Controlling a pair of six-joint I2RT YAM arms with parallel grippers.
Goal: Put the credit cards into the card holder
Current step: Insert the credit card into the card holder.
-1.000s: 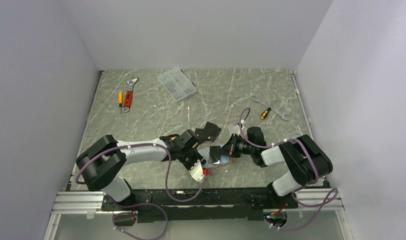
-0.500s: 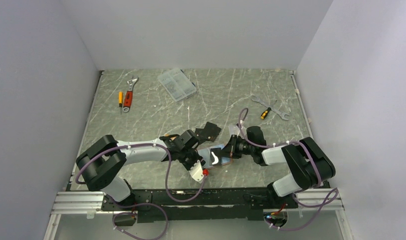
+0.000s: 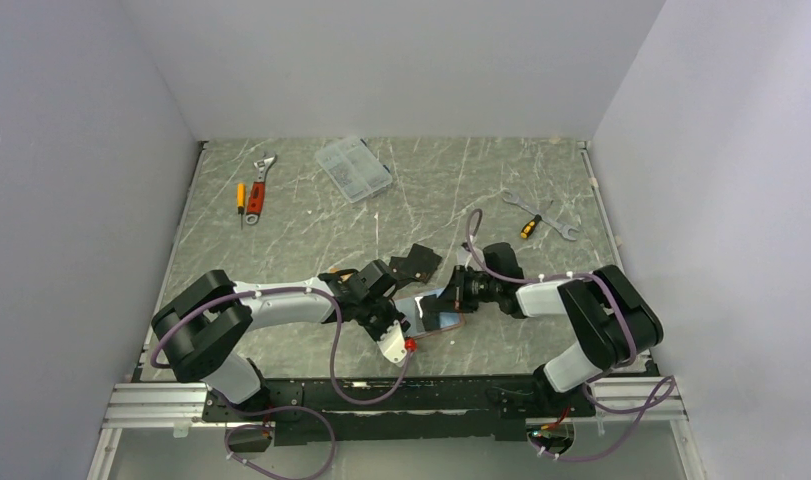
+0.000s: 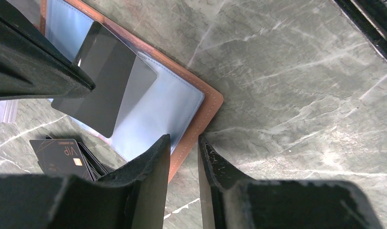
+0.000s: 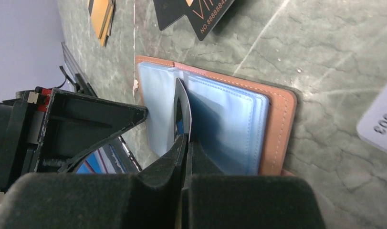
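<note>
1. The credit card [image 5: 182,109], clamped in the right gripper [image 5: 186,140], may snag a sleeve lip and buckle, or shove the card holder [image 3: 436,312] askew.
2. The holder lies open at mid near edge of the worktop [image 3: 311,210], its long axis along that edge. The card points towards the left edge.
3. The left gripper [image 4: 183,143] straddles the holder's rim with a narrow gap; whether it grips cannot be told.

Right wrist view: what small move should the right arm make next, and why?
Probably slide the credit card deeper into the card holder: the right gripper has its jaws shut on it, edge-on between the pale-blue sleeves, with much of it showing.
</note>
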